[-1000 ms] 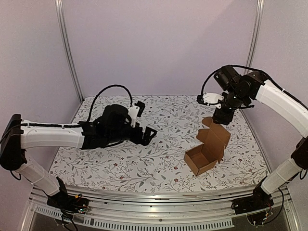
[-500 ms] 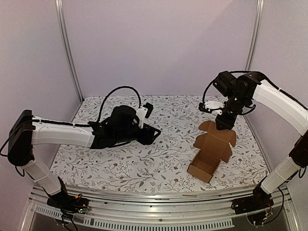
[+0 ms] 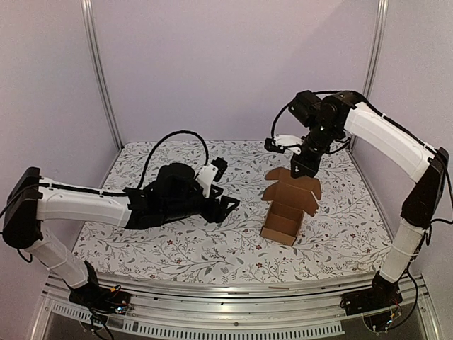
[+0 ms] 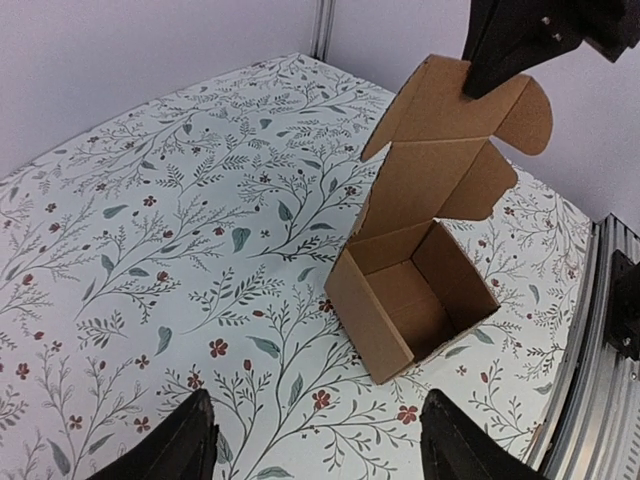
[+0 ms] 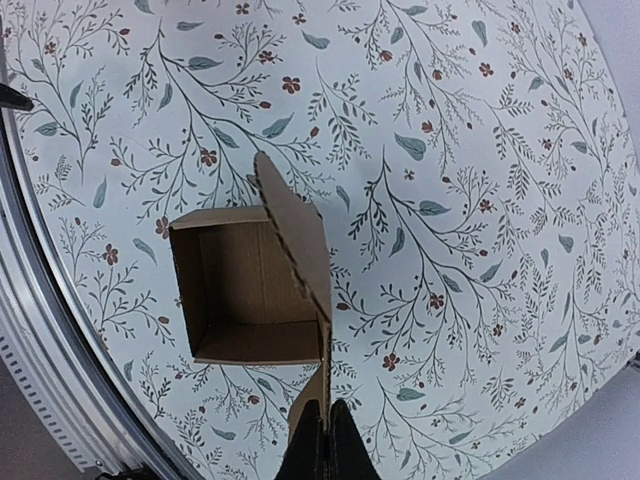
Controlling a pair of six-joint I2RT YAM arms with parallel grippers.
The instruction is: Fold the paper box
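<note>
step: lid-closing stage — the paper box (image 3: 289,206) was already a formed open tray with its lid panel standing up, not yet folded over.
box position: sat on the table (image 3: 177,244) right of centre, roughly midway between far and near edges; base on the cloth, mouth facing up and empty inside.
lid: tall back panel rose from the far wall of the tray, with two rounded ear flaps at its top, both spread out to the sides; front tuck edge uppermost.
right hand: right hand (image 3: 303,168) was pinched shut on the top edge of the lid panel — wrist view showed the fingers closed with the cardboard edge between them.
left hand: left hand (image 3: 225,207) was wide and held nothing; it hung well above the table just left of the box, apart from it, mouth pointing at the tray's near-left corner.
next move (judgement): right hand should swing the lid forward and down over the tray while the ear flaps get tucked inside the side walls — left hand probably needed to brace the tray or push an ear in.
risk (judgement): tray is light and unbraced; pulling the lid could tip or drag it toward the near edge.
unknown: whether the tray's side walls were locked, could not tell.
</note>
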